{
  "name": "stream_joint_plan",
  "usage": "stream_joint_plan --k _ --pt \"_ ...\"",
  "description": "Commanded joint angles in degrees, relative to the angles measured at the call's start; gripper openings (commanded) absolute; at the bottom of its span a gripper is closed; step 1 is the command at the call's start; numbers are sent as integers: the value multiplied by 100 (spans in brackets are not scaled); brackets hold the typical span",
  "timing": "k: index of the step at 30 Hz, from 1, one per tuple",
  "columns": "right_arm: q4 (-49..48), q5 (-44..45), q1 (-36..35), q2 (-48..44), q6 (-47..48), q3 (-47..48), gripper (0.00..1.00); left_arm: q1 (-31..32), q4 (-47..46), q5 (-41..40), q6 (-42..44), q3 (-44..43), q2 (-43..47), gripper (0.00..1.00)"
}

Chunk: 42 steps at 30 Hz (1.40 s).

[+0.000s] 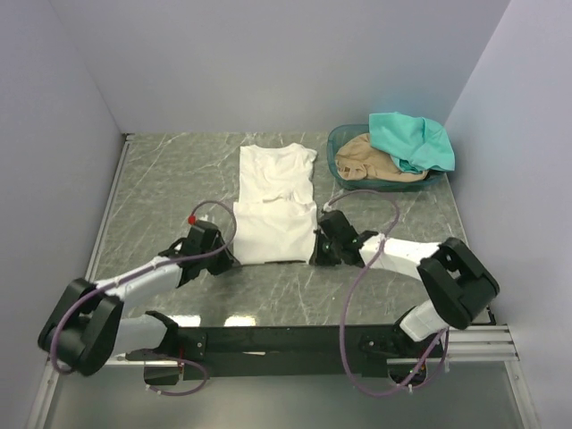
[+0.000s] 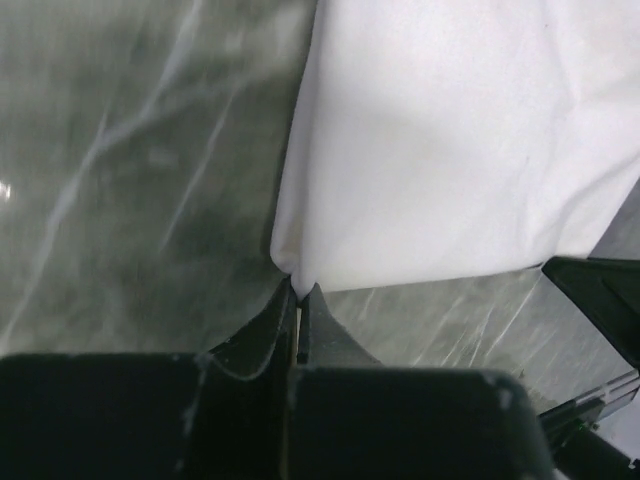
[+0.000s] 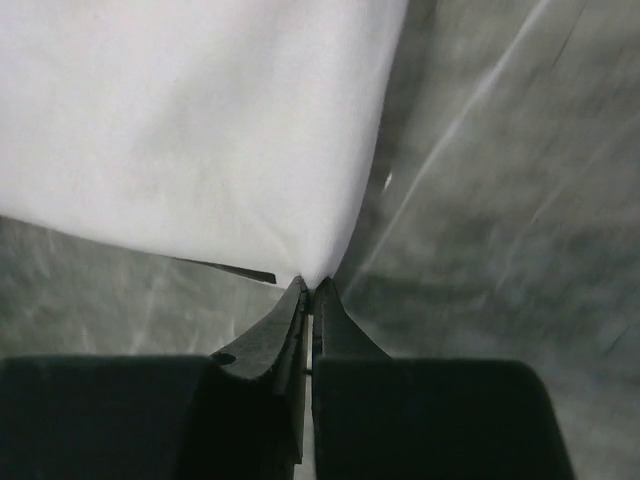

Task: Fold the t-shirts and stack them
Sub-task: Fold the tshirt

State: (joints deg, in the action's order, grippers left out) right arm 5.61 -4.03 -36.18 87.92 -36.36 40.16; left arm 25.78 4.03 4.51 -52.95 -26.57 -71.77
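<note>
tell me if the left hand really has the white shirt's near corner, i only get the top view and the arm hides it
Observer: Yes. The left wrist view shows the left hand shut on the near corner of the white t-shirt, with cloth pinched between its tips.
Operator: and the right one
Observer: The right wrist view shows the right hand shut on the other near corner, gripping only the very tip of the cloth.

Even, diffuse overhead light; we note two bright glare patches on the table [image 1: 161, 188] toward its near edge. In both wrist views we find the marbled surface softly blurred and the white t-shirt [image 2: 450, 140] nearly washed out.
</note>
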Motion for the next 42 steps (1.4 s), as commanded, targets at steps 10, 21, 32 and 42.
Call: stream_joint_plan --k 10,21,32,42 --pt "2049 52 -1610 -2550 -1206 -949 0 1315 2699 -532 -1516 433 3421 1" --pt "3087 52 -1208 -3193 -373 482 0 1333 2612 -1153 -981 -770 3724 1" --pt "2507 -677 339 -2439 586 1493 0 1053 1074 -2051 12 -2035 1738 1" --pt "2182 -1451 1298 -1366 832 2522 0 -90 581 -1207 443 -3117 357 1"
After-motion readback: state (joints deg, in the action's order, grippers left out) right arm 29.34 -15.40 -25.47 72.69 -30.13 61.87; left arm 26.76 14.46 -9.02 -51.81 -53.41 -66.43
